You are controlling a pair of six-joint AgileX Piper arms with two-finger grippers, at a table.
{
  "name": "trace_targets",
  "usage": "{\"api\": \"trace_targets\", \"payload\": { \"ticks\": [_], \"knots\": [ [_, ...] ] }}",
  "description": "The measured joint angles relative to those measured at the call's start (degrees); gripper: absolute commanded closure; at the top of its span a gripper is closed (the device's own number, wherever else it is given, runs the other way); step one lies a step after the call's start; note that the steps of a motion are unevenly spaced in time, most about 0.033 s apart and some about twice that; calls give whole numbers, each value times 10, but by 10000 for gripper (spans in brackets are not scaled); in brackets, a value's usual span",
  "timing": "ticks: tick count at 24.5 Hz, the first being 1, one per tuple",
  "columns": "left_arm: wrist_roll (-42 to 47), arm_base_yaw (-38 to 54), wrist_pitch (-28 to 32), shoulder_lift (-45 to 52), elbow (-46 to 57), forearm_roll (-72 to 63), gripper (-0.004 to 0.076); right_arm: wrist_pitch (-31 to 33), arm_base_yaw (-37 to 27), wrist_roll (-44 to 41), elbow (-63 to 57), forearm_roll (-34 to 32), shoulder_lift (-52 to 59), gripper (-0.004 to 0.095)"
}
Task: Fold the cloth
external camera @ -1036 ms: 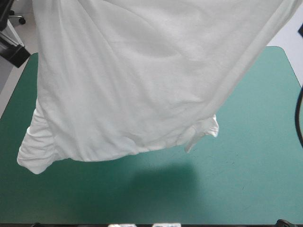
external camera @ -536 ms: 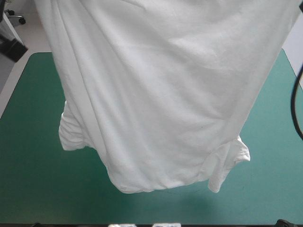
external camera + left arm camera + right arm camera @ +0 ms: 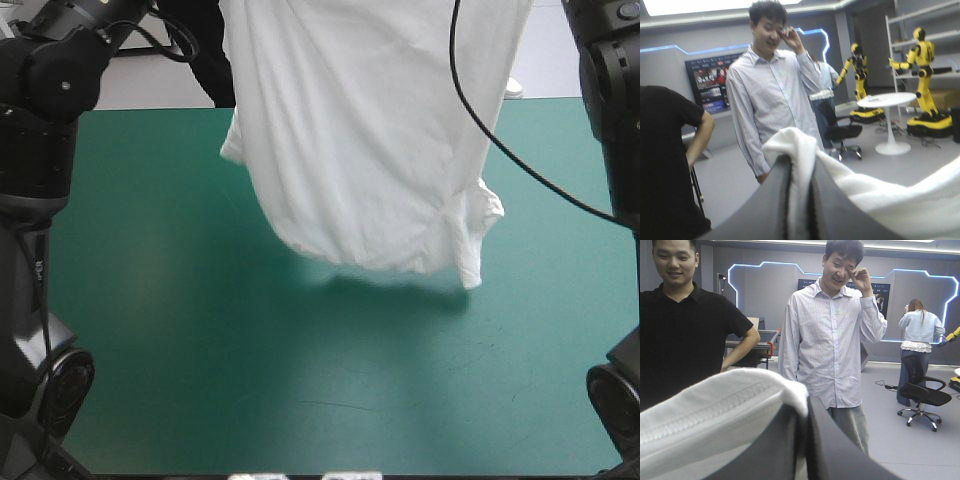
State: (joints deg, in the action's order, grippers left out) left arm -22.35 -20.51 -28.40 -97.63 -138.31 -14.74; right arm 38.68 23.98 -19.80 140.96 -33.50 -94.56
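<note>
The white T-shirt hangs lifted over the far half of the teal-green table. Its lower edge dangles just above the cover, with one sleeve drooping at the right. In the left wrist view, my left gripper is shut on a thick fold of the T-shirt, which bulges out above the black fingers. My right gripper is likewise shut on a hemmed edge of the T-shirt, which drapes over one finger. Both wrist views look level into the room.
My left arm stands raised at the table's left edge and my right arm at its right edge. The shirt's shadow lies on the cover under it.
The hanging T-shirt has swung away from the camera toward the far edge and now looks smaller. Both arms have come into the high view.
</note>
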Motion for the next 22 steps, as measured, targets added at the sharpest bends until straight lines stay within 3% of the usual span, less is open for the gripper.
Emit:
{"api": "trace_targets", "payload": {
  "ticks": [3, 5, 6, 8, 12, 18, 22],
  "knots": [
    [0, 0, 103, -35, 0, -4, 732, -67, -73, 15, 0, 87, -28, 921],
    [0, 3, 113, -51, 0, -4, 732, -80, -102, 32, 0, 117, -41, 921],
    [0, 6, 103, -57, 0, -5, 733, -81, -109, 40, 0, 133, -47, 921],
    [1, 28, 14, -83, -1, -6, 733, -54, -121, 92, -6, 209, -76, 921],
    [23, 60, -95, -113, 16, -7, 733, 0, -121, 120, -65, 258, -101, 921],
    [39, 80, -141, -96, 166, -7, 733, 99, -121, 137, -216, 274, -99, 921],
    [25, 80, -156, -60, 286, -31, 733, 124, -121, 148, -322, 278, -68, 921]
  ]
}}
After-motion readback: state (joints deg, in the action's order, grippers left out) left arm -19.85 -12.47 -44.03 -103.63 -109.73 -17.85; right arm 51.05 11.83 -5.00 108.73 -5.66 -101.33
